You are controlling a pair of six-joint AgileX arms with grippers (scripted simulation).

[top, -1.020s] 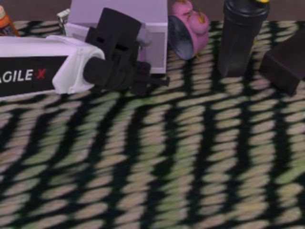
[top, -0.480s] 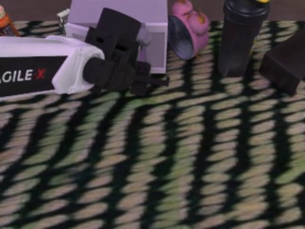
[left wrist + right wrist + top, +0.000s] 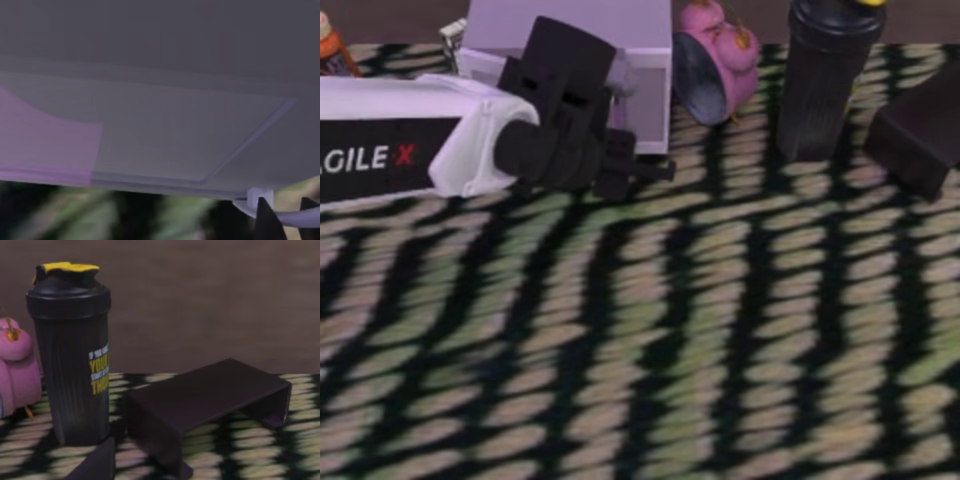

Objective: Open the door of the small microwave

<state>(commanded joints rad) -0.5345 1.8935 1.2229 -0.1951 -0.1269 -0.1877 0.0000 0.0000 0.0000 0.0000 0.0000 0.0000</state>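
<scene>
Nothing has shifted since the earlier frames; arm and objects sit as before.

Top view: left arm reaches in from the table's left edge, its left gripper (image 3: 638, 168) right at the front of the small microwave (image 3: 582, 35), which stands at the far edge, left of centre. Wrist block covers most of the door (image 3: 625, 78); cannot tell from here whether the claw is spread or pinching. A pink clock (image 3: 715, 55) stands just right of the microwave, then a black shaker bottle (image 3: 825, 75), then a dark stand (image 3: 918, 130) near the right edge. An orange-capped bottle (image 3: 332, 45) sits at the far left. Green-black patterned cloth (image 3: 670, 340) covers the table.

Left wrist view: door window fills the frame, a lit purple patch showing on the closed front. Dark fingertips (image 3: 267, 222) sit on either side of the white handle (image 3: 260, 200); contact cannot be judged.

Right wrist view: bottle, stand and clock's edge ahead; right gripper (image 3: 95, 462) only a dark sliver.
</scene>
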